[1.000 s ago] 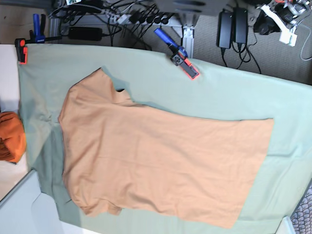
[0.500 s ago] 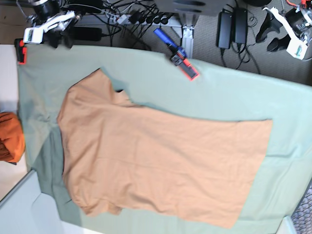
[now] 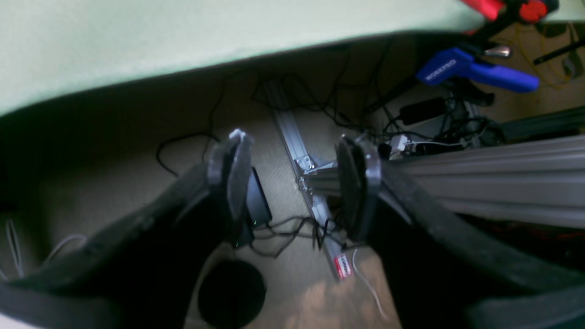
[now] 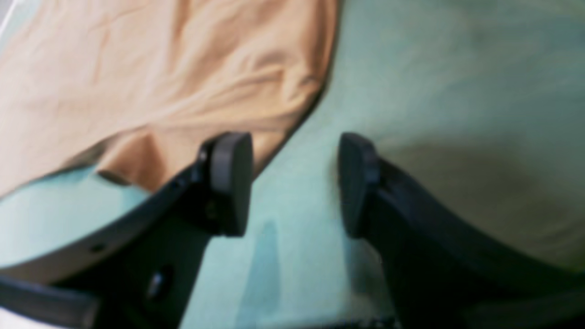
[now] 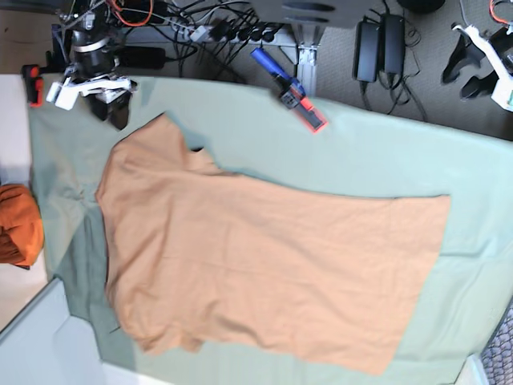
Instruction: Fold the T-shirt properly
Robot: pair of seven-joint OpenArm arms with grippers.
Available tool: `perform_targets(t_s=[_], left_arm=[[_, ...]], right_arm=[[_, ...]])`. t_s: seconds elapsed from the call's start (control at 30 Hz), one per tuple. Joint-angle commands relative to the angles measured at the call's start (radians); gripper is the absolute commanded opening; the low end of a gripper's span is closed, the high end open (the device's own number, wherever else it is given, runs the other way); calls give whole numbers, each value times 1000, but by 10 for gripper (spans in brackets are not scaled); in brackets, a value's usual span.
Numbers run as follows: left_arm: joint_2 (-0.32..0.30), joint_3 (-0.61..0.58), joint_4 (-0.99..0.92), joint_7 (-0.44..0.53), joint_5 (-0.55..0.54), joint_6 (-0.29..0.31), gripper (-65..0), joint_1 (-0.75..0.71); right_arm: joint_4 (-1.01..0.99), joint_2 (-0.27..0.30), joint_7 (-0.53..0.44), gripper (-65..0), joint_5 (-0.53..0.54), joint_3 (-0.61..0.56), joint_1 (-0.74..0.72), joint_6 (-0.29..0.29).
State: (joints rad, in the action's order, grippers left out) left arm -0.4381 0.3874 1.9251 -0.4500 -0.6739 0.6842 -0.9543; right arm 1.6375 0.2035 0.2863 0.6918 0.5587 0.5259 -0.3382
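Observation:
The peach T-shirt lies spread flat on the pale green table cloth, with its neck and sleeves to the left and its hem to the right. My right gripper is open and empty at the far left, just beyond the upper sleeve. In the right wrist view it hovers over green cloth beside the shirt's edge. My left gripper is open and empty past the table's far right edge. In the left wrist view it is over the floor.
A blue and red clamp grips the far table edge; it also shows in the left wrist view. A red clamp sits at the far left corner. A darker orange cloth bundle lies at the left. Cables and power bricks lie behind.
My right arm came into view at the far left and moved down toward the shirt's upper sleeve. My left arm shifted a little right and up at the far right. The shirt has not moved.

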Motion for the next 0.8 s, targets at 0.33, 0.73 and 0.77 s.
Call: perform_targets(t_s=[0.33,0.73,0.77], left_arm=[[-11,8,15,11,-14,14,-308,-16],[-20,8,17,-30,-124,14,-301,-13],[-27,8,18,-29,-124,14,-301,-12]], right_arm=[[-31,-126,6,-344,29,-112,-58,2],[-31,-171,6,-344,19,-118,-100,2],[-31,-171,6,-344,19,-118,-105,2]])
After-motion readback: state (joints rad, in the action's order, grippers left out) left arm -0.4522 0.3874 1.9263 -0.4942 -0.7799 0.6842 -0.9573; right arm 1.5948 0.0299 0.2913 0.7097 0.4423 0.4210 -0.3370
